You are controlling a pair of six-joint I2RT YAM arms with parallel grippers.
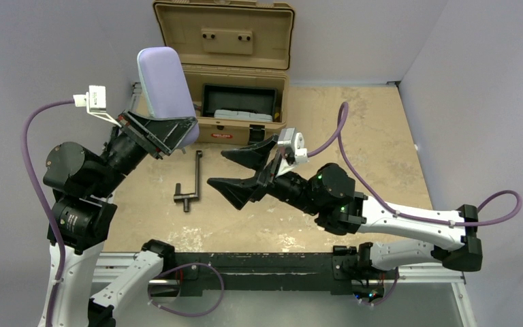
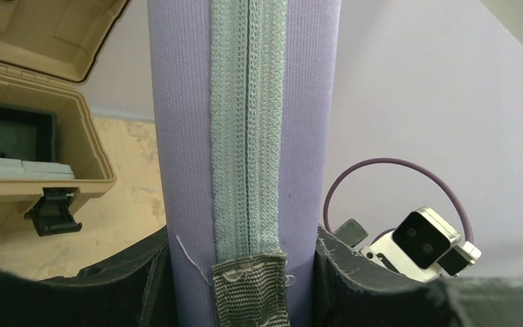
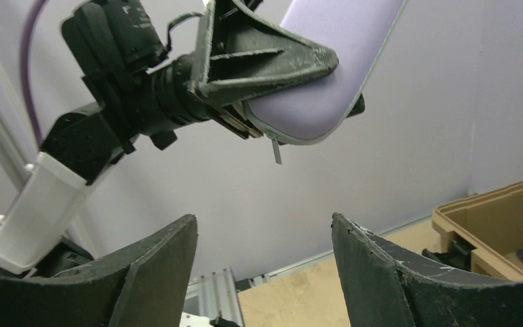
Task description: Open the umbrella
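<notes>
— Umbrella, where is it?
— Can't tell; no view shows it. From above, the left gripper (image 1: 184,135) is clamped on the lavender case (image 1: 165,85), raised near the open toolbox (image 1: 245,41).
— Its wrist view?
— The case's zipper (image 2: 247,136) between the jaws.
— Right wrist?
— The right gripper (image 3: 262,225) is spread apart, empty, facing the case.

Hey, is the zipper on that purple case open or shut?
Shut, as far as shown: the zipper halves meet all along the lavender case.

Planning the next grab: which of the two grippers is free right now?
The right gripper: its jaws stand open with nothing between them, while the left gripper is clamped on the lavender zip case.
</notes>
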